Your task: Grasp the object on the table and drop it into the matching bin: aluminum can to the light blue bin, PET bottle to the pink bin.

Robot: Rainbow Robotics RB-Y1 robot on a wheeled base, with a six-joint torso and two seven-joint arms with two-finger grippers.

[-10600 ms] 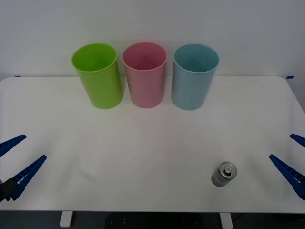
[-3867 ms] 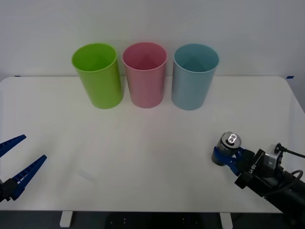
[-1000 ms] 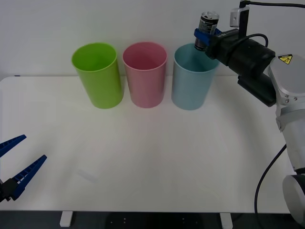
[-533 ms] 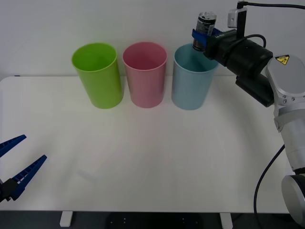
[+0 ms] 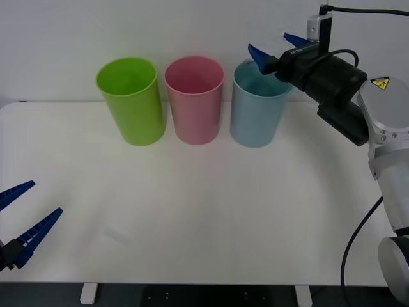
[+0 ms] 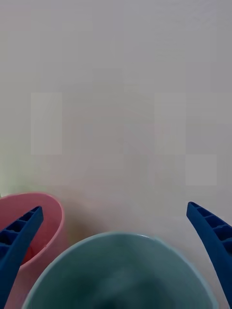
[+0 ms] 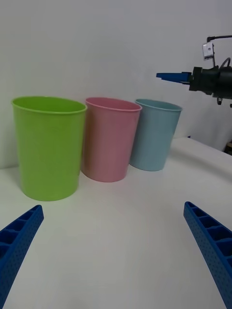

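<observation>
Front view: right gripper (image 5: 276, 46) raised above the mouth of the light blue bin (image 5: 258, 109), fingers spread apart, nothing between them. Can cannot be seen; whether it lies inside the blue bin cannot be told. Three bins in a row along the far edge of the table (image 5: 204, 211): green bin (image 5: 131, 105) toward the left end, pink bin (image 5: 194, 102) in the middle, blue next on the right. Left gripper (image 5: 19, 220) parked well above the table at the near left corner, fingers apart, empty.

Right wrist view: blue bin's open rim (image 6: 121, 270) directly beneath the spread fingers (image 6: 17, 241); pink bin's rim (image 6: 41, 227) beside it.

Left wrist view: the three bins stand upright, close together; right gripper (image 7: 174, 76) hangs above the blue one.
</observation>
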